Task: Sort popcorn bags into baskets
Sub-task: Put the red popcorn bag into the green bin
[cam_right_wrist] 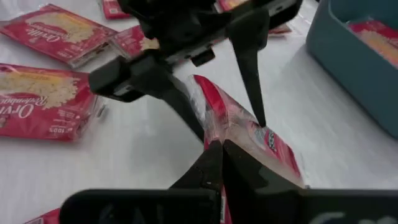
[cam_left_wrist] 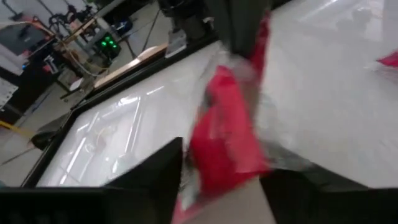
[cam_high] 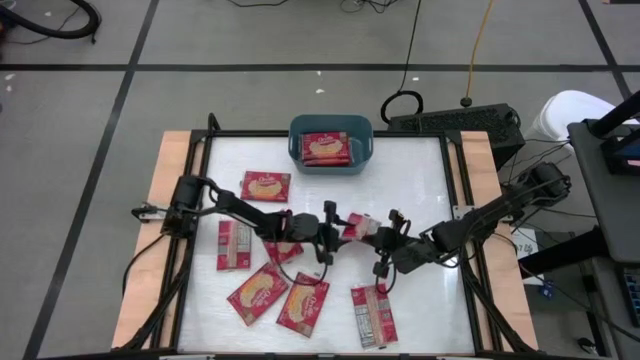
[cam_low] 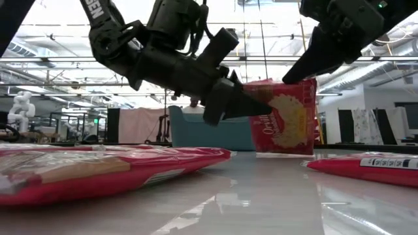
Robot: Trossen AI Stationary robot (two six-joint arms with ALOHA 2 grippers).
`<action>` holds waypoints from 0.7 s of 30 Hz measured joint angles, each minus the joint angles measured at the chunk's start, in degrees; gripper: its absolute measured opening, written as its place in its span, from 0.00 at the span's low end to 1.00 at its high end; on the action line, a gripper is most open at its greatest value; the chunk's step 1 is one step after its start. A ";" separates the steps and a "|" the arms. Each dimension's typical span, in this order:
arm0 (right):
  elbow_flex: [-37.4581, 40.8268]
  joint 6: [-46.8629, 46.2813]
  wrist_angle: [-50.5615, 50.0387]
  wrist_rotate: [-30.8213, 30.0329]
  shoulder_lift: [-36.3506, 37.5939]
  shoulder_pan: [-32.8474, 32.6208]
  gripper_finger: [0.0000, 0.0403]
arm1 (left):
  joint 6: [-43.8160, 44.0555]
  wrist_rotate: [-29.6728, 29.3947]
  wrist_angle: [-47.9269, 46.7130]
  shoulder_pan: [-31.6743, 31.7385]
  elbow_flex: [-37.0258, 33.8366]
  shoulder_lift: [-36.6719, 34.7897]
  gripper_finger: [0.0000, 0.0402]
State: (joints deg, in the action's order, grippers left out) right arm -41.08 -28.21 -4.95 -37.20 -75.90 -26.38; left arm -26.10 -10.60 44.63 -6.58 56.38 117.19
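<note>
My right claw (cam_high: 383, 243) sits at the centre of the high view, its two fingers pressed together on the edge of one popcorn bag (cam_high: 356, 226), which is lifted off the tabletop (cam_high: 420, 190) and stands on edge between both arms. My left claw (cam_high: 333, 222) meets the same bag from the left side of the frame; its fingers (cam_right_wrist: 249, 68) stand apart, one on each side of the bag, and I cannot tell whether they press on it. In the low view the held bag (cam_low: 286, 117) hangs upright in the middle of the frame, its yellow picture facing the camera, clear of the surface. The teal basket (cam_high: 331, 141) stands at the top centre of the high view, against the far edge of the tabletop, with at least two bags lying flat inside it. Six more bags lie flat on the tabletop: one (cam_high: 266, 186) left of the basket, one (cam_high: 234, 245) at the left, one partly under my left arm, two (cam_high: 259, 292) at lower left of centre, and one (cam_high: 373, 315) at lower centre showing its grey-white panel.
</note>
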 joint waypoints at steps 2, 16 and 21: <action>0.00 0.55 0.00 -0.02 0.76 0.04 0.00 | 1.15 -0.01 -0.41 0.63 0.06 -0.12 0.36; -1.99 -1.26 -1.07 -5.09 5.67 0.91 0.09 | 8.80 -0.12 -17.31 1.80 -0.03 -7.31 0.10; -11.50 1.60 -7.51 -4.70 0.91 4.26 0.24 | 10.88 -0.11 -30.32 3.52 -0.05 -15.40 0.05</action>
State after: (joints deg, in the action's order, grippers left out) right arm -52.58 -26.61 -12.46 -41.89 -75.00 -22.12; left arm -15.22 -10.71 14.31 -3.07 56.34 101.78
